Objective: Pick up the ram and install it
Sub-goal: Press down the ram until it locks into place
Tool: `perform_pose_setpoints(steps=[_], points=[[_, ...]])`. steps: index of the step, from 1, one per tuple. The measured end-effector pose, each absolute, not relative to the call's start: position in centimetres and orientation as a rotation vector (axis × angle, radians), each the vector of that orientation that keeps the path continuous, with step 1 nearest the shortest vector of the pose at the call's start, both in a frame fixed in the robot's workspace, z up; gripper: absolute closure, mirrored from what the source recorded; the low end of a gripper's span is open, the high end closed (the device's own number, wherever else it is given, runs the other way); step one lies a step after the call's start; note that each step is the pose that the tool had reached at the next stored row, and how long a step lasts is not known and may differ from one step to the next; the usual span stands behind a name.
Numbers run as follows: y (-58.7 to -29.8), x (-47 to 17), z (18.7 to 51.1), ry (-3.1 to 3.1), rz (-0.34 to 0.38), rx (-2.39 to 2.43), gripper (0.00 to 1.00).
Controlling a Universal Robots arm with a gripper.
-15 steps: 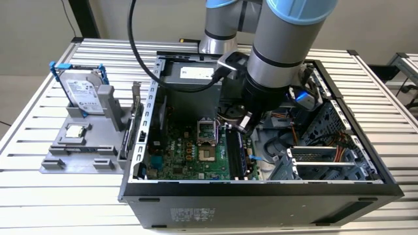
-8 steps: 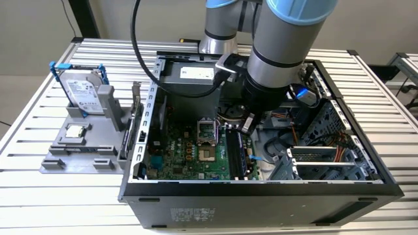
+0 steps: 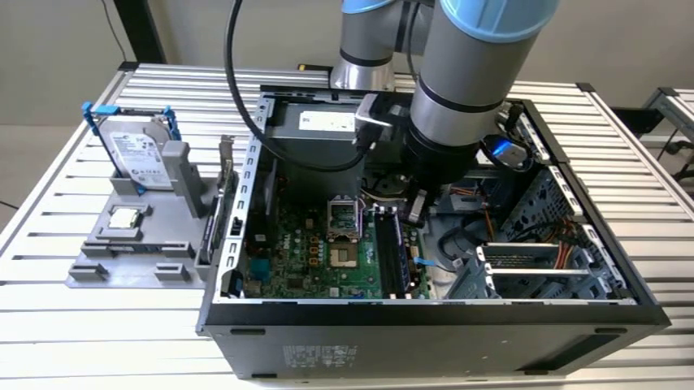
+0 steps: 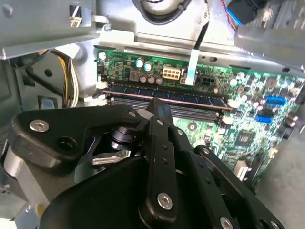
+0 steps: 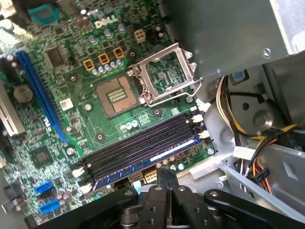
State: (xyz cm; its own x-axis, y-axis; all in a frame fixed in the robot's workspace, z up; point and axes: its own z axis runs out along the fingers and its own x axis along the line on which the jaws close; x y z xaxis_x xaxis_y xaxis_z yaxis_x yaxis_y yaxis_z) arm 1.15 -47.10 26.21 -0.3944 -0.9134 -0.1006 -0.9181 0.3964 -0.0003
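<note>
Ram, a thin bluish-green circuit-board stick (image 4: 162, 97), stands on edge in one of the long black memory slots (image 5: 138, 143) of the green motherboard (image 3: 314, 252); in the first wrist view I see it as a bluish strip (image 5: 143, 166) in the slot nearest my tool, running parallel to the other slots beside it. My black end effector (image 5: 162, 174) hangs right above that stick, about midway along it, and its two fingers look pressed together with no gap between them; in the second wrist view the tip (image 4: 159, 107) sits just over the stick's upper edge, though I cannot tell whether it touches. In the exterior view the end effector (image 3: 417, 213) reaches down into the open black computer case (image 3: 434, 333), beneath the grey and light-blue arm (image 3: 466, 89). Next to the slots lies the square processor socket (image 5: 116, 95) with its silver metal retention frame (image 5: 164, 74) tipped open. Outside the case, towards the exterior view's left, a grey plastic holder (image 3: 130, 260) rests on the slatted aluminium desk (image 3: 44, 325); it carries a silver hard drive in a blue frame (image 3: 139, 154) standing upright and a small square silver processor chip (image 3: 127, 217) lying flat
</note>
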Motion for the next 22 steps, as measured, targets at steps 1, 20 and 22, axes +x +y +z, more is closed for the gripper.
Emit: perform_pose_setpoints(steps=[1,20,22], points=[[-47.10,1.15,26.21,2.539,0.085,-1.702,1.00],[-47.10,1.15,26.19,2.216,0.093,-2.104,1.00],[-47.10,1.16,26.19,2.190,0.092,-2.130,1.00]])
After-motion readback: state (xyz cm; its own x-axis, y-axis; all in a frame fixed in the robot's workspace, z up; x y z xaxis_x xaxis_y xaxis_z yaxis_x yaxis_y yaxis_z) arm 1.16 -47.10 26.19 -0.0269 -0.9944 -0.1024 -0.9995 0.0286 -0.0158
